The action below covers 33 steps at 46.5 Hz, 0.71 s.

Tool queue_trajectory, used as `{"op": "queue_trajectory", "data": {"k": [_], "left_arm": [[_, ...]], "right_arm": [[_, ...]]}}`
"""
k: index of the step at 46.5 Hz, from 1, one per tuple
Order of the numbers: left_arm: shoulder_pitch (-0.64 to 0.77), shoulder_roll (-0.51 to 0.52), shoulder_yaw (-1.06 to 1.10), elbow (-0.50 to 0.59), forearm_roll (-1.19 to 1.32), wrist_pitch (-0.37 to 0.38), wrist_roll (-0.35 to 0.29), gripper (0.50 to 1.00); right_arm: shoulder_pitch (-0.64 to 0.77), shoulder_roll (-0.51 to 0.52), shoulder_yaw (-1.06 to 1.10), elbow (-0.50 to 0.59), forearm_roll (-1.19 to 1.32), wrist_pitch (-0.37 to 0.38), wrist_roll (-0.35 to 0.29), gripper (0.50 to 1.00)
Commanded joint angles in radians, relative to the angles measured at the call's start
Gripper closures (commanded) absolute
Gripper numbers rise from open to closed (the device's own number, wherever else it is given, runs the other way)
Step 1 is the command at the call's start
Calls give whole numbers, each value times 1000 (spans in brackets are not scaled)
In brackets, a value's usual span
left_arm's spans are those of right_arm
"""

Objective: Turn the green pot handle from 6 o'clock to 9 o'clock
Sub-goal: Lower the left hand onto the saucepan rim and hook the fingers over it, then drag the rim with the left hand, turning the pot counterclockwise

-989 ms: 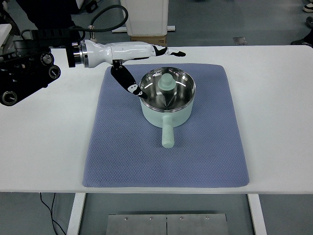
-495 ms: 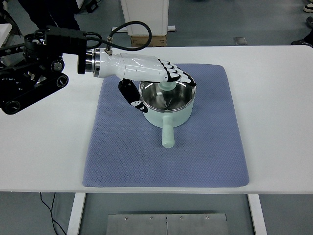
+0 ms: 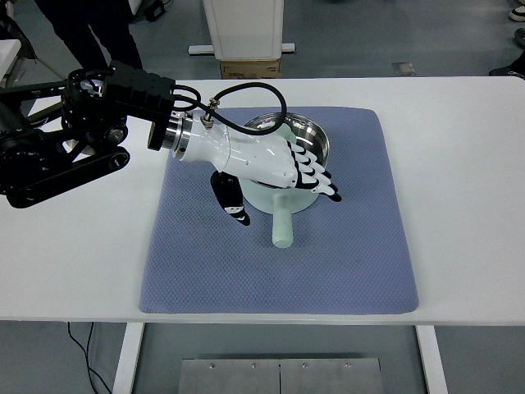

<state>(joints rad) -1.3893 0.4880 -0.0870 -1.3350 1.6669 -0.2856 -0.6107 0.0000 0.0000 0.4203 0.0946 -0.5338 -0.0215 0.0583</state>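
A pale green pot with a shiny steel inside stands on the blue mat. Its green handle points toward the near edge, at 6 o'clock. My left hand reaches in from the left and hovers over the pot's near rim, covering much of the pot. Its fingers are spread out over the rim to the right of the handle's root, and the thumb hangs down to the left of the handle. It holds nothing. The right arm does not show.
The mat lies on a white table. The black arm structure sits over the table's left side. A white box base stands beyond the far edge, and a person's legs show at top left.
My left hand has swung from the mat's far left edge, across the pot, down toward the near rim and handle. The pot and handle have stayed put.
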Motion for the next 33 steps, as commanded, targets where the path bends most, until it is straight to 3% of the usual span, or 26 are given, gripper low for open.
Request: {"op": "queue_trajectory", "data": {"k": [1,12,33], "left_arm": [[-22,-2,24,0,1,-33,0,500],[-50,-26,29,5,2,-115,0,500],[-43,-117,107,56,8,-118,0,500]], "right_arm": [[0,0,0,-1,0,0,0,500],[0,0,0,0,0,0,0,500],[0,0,0,0,0,0,0,500]]}}
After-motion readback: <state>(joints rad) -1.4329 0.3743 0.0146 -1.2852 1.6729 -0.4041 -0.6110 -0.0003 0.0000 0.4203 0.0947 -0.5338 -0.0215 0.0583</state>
